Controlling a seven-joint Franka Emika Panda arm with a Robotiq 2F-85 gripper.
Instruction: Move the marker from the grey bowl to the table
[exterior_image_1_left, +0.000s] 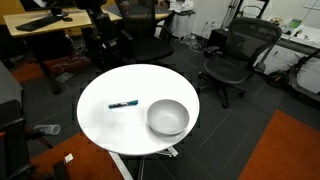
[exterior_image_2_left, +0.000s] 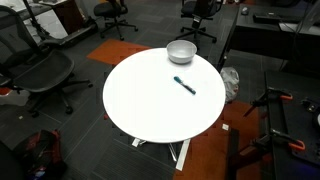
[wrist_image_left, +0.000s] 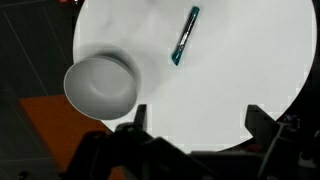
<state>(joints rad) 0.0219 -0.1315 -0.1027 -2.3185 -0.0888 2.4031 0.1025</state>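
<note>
- A large round white counter (exterior_image_1_left: 108, 128) (exterior_image_2_left: 150, 105) fills the middle of both exterior views.
- A short dark marker with a teal-blue section (exterior_image_1_left: 123, 104) (exterior_image_2_left: 185, 85) lies flat on the bare white top, outside the bowl, near it but apart.
- The round silver-grey bowl (exterior_image_1_left: 168, 118) (exterior_image_2_left: 181, 52) stands upright close to the counter's edge.
- In the wrist view, the robot's black pincer (wrist_image_left: 197, 118) hangs above the counter (wrist_image_left: 230, 85), its fingers spread wide apart and holding nothing.
- Beyond it lie the marker (wrist_image_left: 185, 35) and the bowl (wrist_image_left: 100, 85).

— Your tabletop (exterior_image_1_left: 105, 128) is plain white, the marker (exterior_image_1_left: 123, 104) dark with teal-blue.
— And your bowl (exterior_image_1_left: 168, 118)?
— Silver-grey, pale rim. Orange carpet (exterior_image_1_left: 290, 150) at the lower right of the frame.
</note>
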